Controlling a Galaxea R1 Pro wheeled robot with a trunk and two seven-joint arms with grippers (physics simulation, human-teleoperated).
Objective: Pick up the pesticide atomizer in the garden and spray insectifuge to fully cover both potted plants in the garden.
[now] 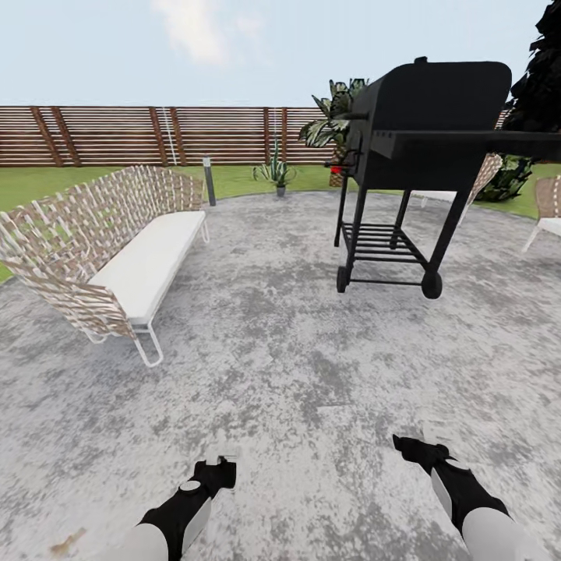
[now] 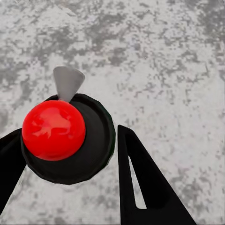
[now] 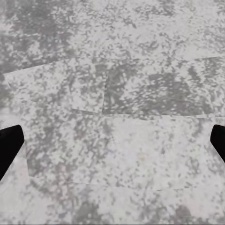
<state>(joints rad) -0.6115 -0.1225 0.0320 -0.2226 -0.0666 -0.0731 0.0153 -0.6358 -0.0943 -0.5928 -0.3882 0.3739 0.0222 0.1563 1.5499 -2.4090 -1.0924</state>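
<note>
My left gripper [image 1: 222, 467] hangs low over the grey paving and is shut on the pesticide atomizer [image 2: 65, 136]. Along the fingers, the atomizer shows a red round top, a black round body and a pale grey nozzle tip [image 2: 67, 82]. In the head view a whitish bit of the atomizer [image 1: 228, 452] pokes out past the fingers. My right gripper [image 1: 407, 446] is open with nothing in it, its fingertips [image 3: 9, 145] far apart over bare paving. The two low rosette plants are out of view. Beyond the paving lie the garden's green lawn [image 1: 234, 181] and brown slatted fence [image 1: 117, 134].
A woven sofa [image 1: 117, 249] with a white cushion stands at the left. A black wheeled grill [image 1: 413, 156] stands ahead to the right. A striped agave [image 1: 274, 170] and a big leafy plant [image 1: 333, 117] are near the fence. A woven chair [image 1: 548, 206] is at the far right.
</note>
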